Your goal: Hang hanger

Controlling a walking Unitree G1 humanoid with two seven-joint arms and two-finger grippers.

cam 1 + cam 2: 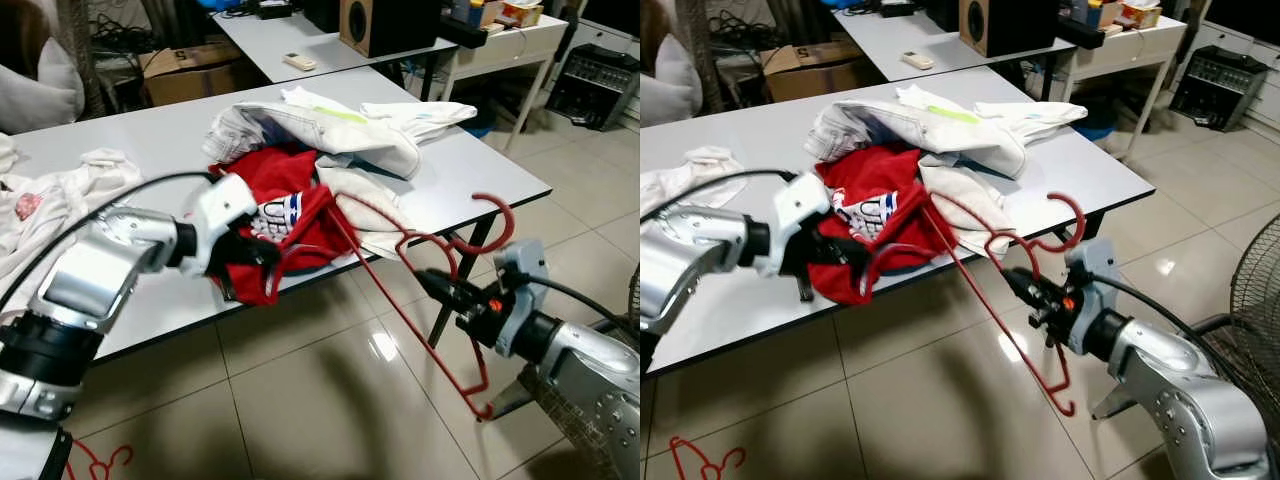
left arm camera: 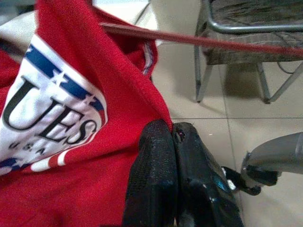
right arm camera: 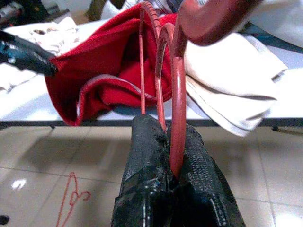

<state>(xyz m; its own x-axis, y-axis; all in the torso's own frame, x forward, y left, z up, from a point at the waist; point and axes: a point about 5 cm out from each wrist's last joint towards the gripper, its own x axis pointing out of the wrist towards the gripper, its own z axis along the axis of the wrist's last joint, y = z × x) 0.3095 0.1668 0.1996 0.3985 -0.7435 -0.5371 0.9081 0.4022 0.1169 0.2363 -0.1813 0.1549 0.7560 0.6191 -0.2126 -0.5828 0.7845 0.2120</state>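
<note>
1. White table (image 1: 150,140): clothes are piled toward its front edge and right corner. A cream garment (image 1: 330,125) lies on top, and a red USA-print shirt (image 1: 290,215) hangs over the front edge.
2. Another white cloth (image 1: 60,190) sits at the table's left edge. A second red hanger (image 1: 95,462) lies on the tile floor near the robot's left side.
3. Red hanger (image 1: 440,300): it is off the table, in front of the front-right corner. Its hook is up, one arm reaches into the red shirt's opening, and the other arm points down toward the floor.
4. Left gripper (image 2: 173,135): fingers pressed together on the red shirt's collar at the table's front edge. This holds the opening taut.
5. Right gripper (image 3: 171,142): fingers clamped on the hanger's wire just under the hook, with wire running up between the pads.
6. Step in hand looks like threading the hanger into the shirt, so the task is roughly mid-way and nothing is hung yet.
7. To do it well, keep the left pinch firm so the opening stays spread. Slide the hanger arm along inside the shoulder, not through the sleeve, and avoid dragging the cream garment off the edge.
</note>
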